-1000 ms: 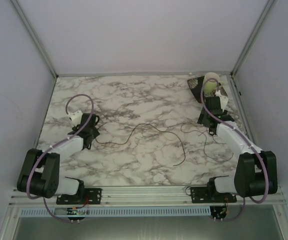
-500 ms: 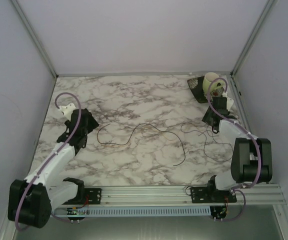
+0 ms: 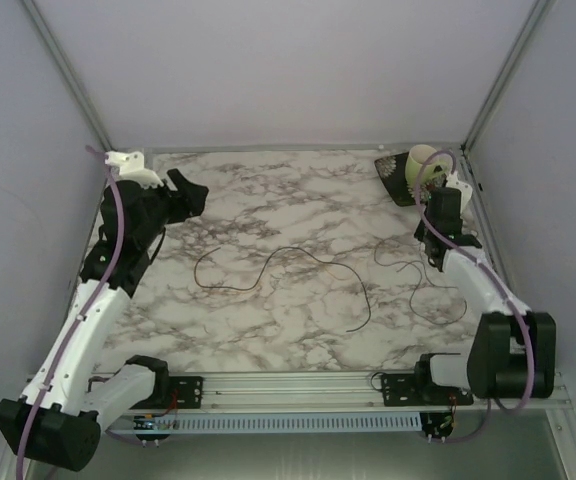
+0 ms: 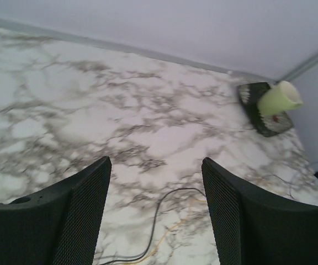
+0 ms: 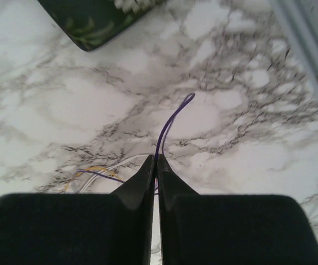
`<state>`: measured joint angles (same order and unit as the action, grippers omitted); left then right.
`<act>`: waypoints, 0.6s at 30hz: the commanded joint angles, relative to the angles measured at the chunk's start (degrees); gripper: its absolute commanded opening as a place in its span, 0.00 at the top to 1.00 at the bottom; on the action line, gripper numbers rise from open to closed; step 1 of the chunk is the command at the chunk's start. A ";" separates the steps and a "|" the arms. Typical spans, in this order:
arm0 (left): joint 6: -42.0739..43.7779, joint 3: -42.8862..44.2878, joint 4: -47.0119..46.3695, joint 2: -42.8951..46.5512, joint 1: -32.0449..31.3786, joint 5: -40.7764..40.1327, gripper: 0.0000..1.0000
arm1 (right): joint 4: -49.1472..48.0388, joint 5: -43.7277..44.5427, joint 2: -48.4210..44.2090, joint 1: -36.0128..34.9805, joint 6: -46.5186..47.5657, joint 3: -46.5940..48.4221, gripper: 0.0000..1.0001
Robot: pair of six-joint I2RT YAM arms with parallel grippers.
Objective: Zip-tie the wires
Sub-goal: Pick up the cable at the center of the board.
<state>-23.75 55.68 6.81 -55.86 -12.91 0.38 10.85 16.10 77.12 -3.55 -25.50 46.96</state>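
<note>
**Top view**
- L arm: raised high over far-left part of white grey-veined marble-pattern table [image 3: 298,200].
- L gripper [image 3: 186,190]: fingers spread wide, nothing in them.
- R arm: reaches to far-right corner.
- R gripper [image 3: 430,236]: low over table, near dark tray [image 3: 396,188] w/ pale cream cup [image 3: 425,163] on it. Finger gap can't be made out from here.
- Wires: thin dark curling wires [image 3: 266,265] lie on table. One long strand snakes across centre, well apart from L gripper. Looser tangle at right, just beside R gripper.

**L wrist view**
- Fingers: two black mesh-faced fingers [image 4: 76,210], far apart, nothing between.
- Wires: one dark strand curves on marble below the gap, faint yellowish strand beside it.
- Far corner: tray + cup.

**R wrist view**
- Fingers: black fingers [image 5: 137,182] pressed tight together. Thin purple wire [image 5: 173,118] comes out from between tips and loops fwd over marble.
- Other strands: white, yellow, purple, just left of tips.
- Tray: corner at top left.
</note>
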 commanded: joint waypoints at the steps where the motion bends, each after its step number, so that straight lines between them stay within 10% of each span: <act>1: 0.86 4.90 2.14 -2.45 -0.68 10.84 0.33 | 1.51 3.79 -8.59 -2.68 6.47 1.64 1.00; 18: -15.14 16.29 -9.74 -19.03 -16.32 17.69 0.36 | 4.71 -25.28 -27.08 -8.97 27.58 2.71 1.00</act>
<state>-31.99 70.63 5.02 -71.90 -25.80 16.27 14.04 1.76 52.23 -11.35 -6.52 48.64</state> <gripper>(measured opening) 0.646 0.006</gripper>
